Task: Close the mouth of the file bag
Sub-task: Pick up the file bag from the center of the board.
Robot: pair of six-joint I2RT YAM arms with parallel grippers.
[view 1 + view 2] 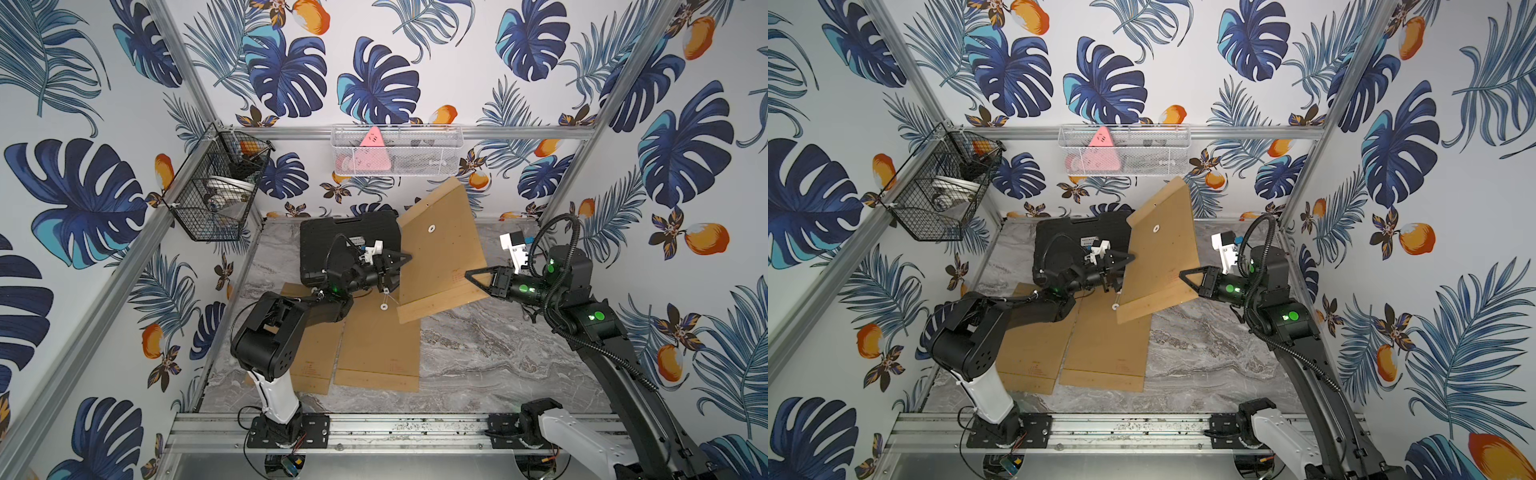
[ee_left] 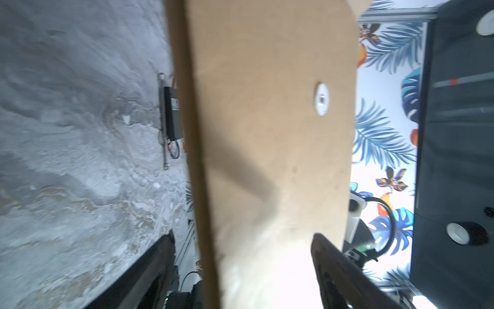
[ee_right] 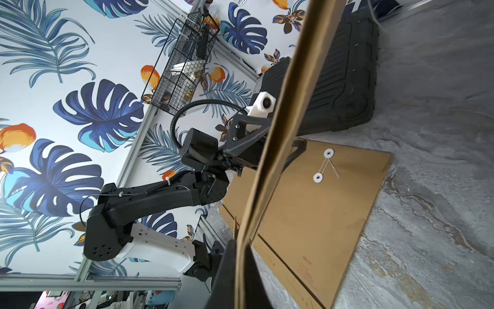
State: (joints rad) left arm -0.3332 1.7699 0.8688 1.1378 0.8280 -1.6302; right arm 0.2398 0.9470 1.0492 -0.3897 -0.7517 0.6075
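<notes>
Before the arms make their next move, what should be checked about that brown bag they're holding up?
1. The right gripper is shut on the bag at its edge: ok.
2. The left gripper grips the opposite edge: not ok. It is open, with a jaw on each side.
3. The flap is folded over the mouth: not ok. It looks unfolded and stands up.
4. String is wound on the button: not ok. The button is bare.
5. The bag's lower edge is clear of the flat bag beneath it: cannot tell.
</notes>
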